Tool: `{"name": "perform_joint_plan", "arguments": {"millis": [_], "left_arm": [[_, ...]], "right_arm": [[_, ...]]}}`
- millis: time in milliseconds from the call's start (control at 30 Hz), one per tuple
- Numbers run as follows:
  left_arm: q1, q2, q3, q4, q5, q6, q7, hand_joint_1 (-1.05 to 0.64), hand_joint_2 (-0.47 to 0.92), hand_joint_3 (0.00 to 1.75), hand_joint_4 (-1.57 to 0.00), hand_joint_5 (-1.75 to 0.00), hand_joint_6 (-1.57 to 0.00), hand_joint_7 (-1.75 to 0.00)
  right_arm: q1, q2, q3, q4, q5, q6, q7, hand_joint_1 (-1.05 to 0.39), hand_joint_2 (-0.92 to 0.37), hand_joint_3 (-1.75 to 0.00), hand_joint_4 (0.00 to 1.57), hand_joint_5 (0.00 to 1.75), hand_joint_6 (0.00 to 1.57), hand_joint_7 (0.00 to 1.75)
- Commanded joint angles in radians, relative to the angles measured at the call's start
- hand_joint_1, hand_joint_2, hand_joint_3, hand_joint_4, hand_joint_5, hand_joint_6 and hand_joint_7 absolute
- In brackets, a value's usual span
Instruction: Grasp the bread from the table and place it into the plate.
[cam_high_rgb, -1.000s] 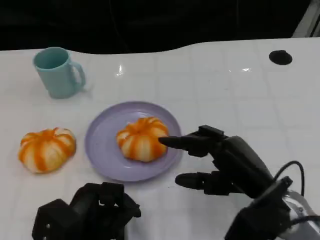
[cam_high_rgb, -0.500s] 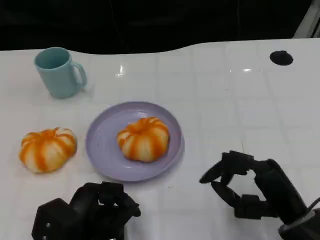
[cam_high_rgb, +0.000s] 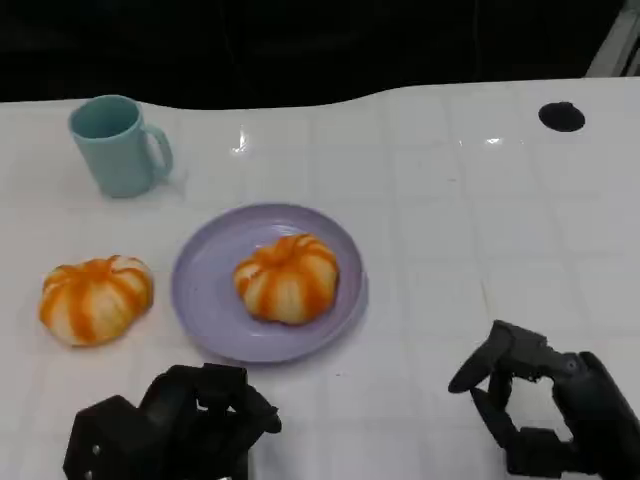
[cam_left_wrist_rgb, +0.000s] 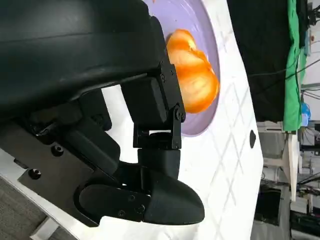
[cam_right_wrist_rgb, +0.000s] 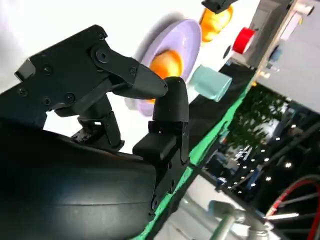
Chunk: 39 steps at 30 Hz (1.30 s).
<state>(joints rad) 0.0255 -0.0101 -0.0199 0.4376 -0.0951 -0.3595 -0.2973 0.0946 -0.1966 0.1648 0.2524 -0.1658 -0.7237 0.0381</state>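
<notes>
One orange-and-white striped bread (cam_high_rgb: 287, 277) lies in the purple plate (cam_high_rgb: 205, 280) at mid-table. In the left wrist view this bread (cam_left_wrist_rgb: 192, 72) sits on the plate (cam_left_wrist_rgb: 200, 125) beyond my fingers. A second bread (cam_high_rgb: 95, 298) rests on the table left of the plate. My left hand (cam_high_rgb: 175, 425) stays at the near edge below the plate, fingers curled in, holding nothing. My right hand (cam_high_rgb: 545, 410) is at the near right, well clear of the plate, fingers closed and empty. The right wrist view shows the plate (cam_right_wrist_rgb: 182, 35), its bread (cam_right_wrist_rgb: 165, 62) and the second bread (cam_right_wrist_rgb: 217, 17).
A teal mug (cam_high_rgb: 118, 143) stands at the back left, and the right wrist view also shows this mug (cam_right_wrist_rgb: 210, 82). A small black disc (cam_high_rgb: 561, 115) lies at the back right. The table's far edge runs along a dark background.
My right hand has drawn back from the plate's right rim to the near right corner. The bread stays in the plate. My left hand has not moved.
</notes>
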Motion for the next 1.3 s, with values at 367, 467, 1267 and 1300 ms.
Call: {"name": "perform_joint_plan", "arguments": {"millis": [367,467,1267,1300], "left_arm": [[0.007,0.022,0.008,-0.014,-0.005,0.005,-0.001,-1.05,0.61,0.56,-1.57,-1.18,-1.46,-0.67],[0.003,0.024,0.010,-0.005,-0.008,-0.003,-0.006,-1.05,0.61,0.56,-1.57,-1.18,-1.45,-0.67],[0.005,0.031,0.013,-0.005,-0.014,-0.001,-0.006,-1.05,0.60,0.56,-1.57,-1.19,-1.46,-0.67],[0.006,0.032,0.012,-0.007,-0.013,0.001,-0.004,-1.05,0.60,0.56,-1.57,-1.19,-1.46,-0.67]], "right_arm": [[0.014,0.030,-0.031,0.058,0.038,-0.027,0.035,-0.35,-0.64,-0.98,0.77,1.75,0.60,1.54],[0.010,0.033,-0.031,0.075,0.040,-0.039,0.043,-0.35,-0.65,-0.95,0.76,1.75,0.61,1.51],[0.004,0.047,-0.032,0.103,0.025,-0.051,0.048,-0.34,-0.69,-0.82,0.78,1.75,0.68,1.39],[0.004,0.048,-0.032,0.104,0.023,-0.052,0.047,-0.34,-0.69,-0.81,0.78,1.75,0.68,1.39]]}}
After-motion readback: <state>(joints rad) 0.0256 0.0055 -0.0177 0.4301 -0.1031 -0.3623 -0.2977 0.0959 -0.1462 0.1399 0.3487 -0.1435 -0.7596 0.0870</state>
